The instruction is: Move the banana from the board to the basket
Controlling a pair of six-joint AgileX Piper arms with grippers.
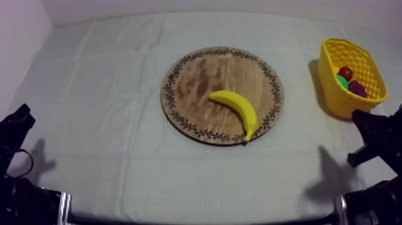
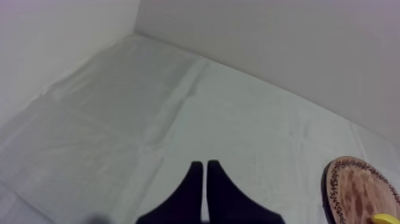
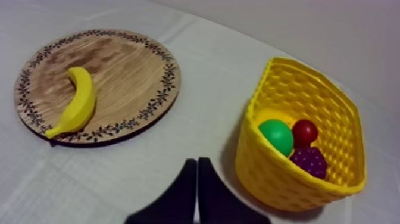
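Note:
A yellow banana [image 1: 237, 108] lies on the round wooden board [image 1: 197, 75] at mid-table, toward the board's right front rim; the right wrist view has it too, banana [image 3: 78, 102] on board [image 3: 119, 65]. The yellow basket [image 1: 332, 96] stands at the far right of the table. My left gripper [image 1: 18, 118] rests low at the left edge, its fingers [image 2: 205, 173] together as a narrow wedge over bare cloth. My right gripper [image 1: 361, 118] moves slowly above the table at the right, just in front of the basket [image 3: 262, 167], fingers [image 3: 197, 170] closed on nothing.
Inside the basket lie a green fruit [image 3: 276, 136], a small red fruit [image 3: 305, 131] and a bunch of purple grapes [image 3: 309, 161]. A wall runs along the table's far side. Bare cloth spreads left of the board and in front of it.

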